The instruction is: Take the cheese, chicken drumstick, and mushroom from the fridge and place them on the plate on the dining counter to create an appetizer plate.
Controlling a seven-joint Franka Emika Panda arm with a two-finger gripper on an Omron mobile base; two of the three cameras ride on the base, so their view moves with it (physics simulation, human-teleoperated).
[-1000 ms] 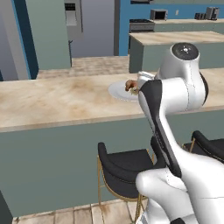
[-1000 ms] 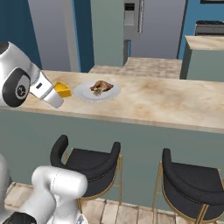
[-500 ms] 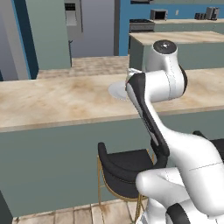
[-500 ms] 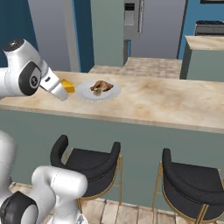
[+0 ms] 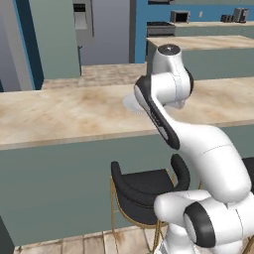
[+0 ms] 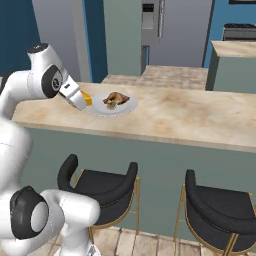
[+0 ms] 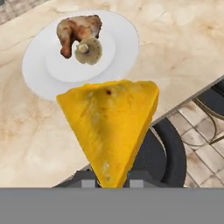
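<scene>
No legible text, label, brand, number or sign appears on any surface in the three views.

Even, flat rendered light, bright throughout. No visible shadow under the plate (image 7: 39,83) rim. Textures coarse and pixelated, worst close up, lower centre of hand view. No glare, no edge distortion.
</scene>
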